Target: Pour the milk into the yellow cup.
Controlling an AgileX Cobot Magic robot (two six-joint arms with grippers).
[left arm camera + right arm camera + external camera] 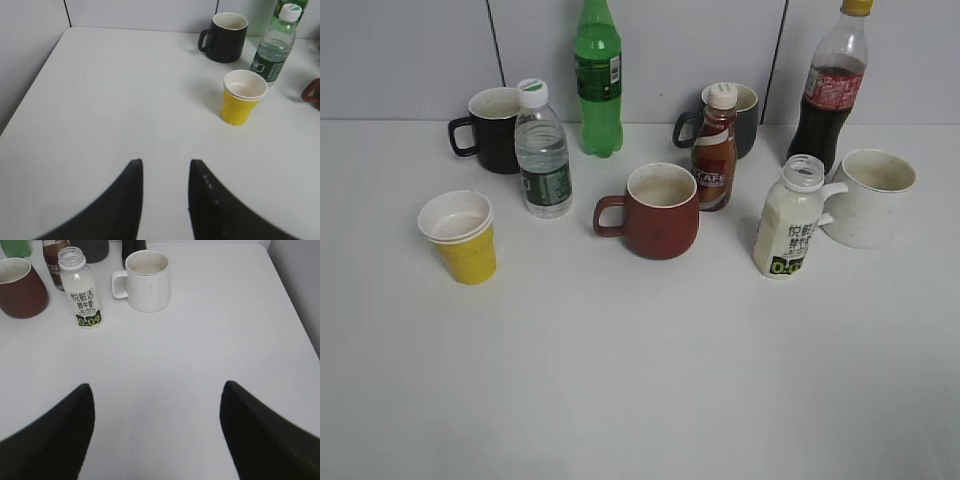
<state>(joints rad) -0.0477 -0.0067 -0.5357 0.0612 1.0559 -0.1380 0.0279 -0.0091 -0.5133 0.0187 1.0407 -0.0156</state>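
Yellow cup [463, 240], white-lined, upright.

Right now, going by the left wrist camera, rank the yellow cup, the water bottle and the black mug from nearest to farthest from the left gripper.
1. Yellow cup, ahead and right of the left gripper, nearest.
2. Water bottle, behind the cup, farther right.
3. Black mug, near the back wall, slightly farther than the bottle.

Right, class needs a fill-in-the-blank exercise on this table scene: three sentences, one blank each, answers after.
1. The milk bottle stands with its cap ____.
2. The yellow cup stands nearest the ____ edge of the table in the exterior view.
3. The right gripper holds ____.

Missing words: off; left; nothing
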